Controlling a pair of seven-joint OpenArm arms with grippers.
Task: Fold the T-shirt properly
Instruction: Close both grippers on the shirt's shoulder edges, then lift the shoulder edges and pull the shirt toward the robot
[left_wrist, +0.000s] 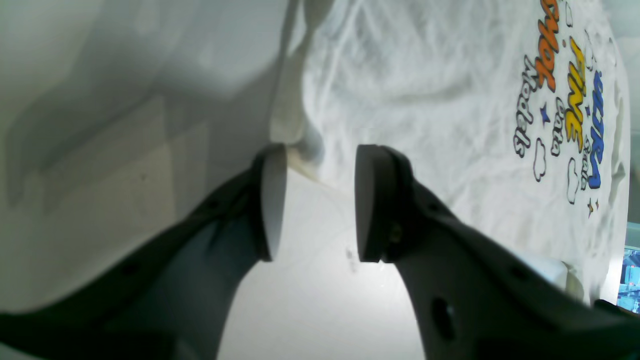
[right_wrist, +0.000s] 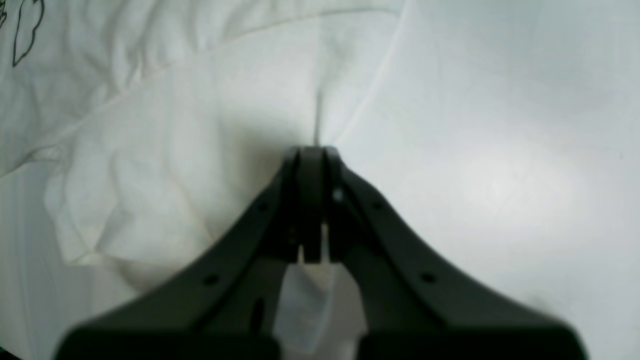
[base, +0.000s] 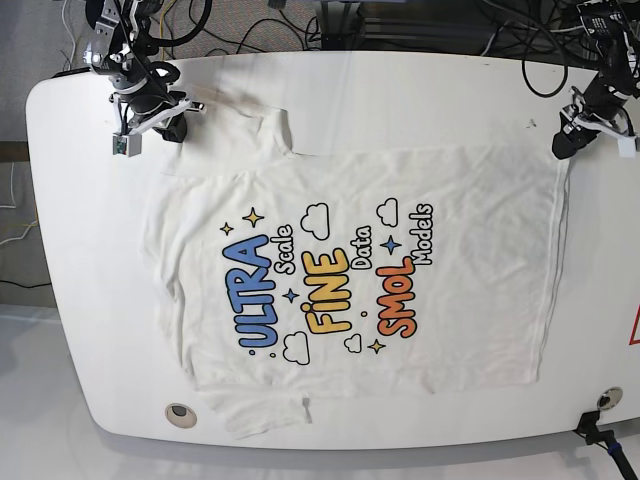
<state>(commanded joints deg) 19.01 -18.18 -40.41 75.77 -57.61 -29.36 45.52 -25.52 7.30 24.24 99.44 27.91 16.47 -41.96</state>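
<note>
1. So far nothing is folded: the T-shirt (base: 350, 290) lies spread print-up over the middle of the white table (base: 420, 90), both sleeves out.
2. At ten o'clock in the base view, the right gripper (right_wrist: 312, 150) is clamped flat on the cloth's edge near the shoulder.
3. At two o'clock, the left gripper (left_wrist: 320, 200) stands released at the hem corner, pads apart, cloth just beyond them.
4. My judgement: this is the very start; sleeve folds and the body fold all remain.
</note>
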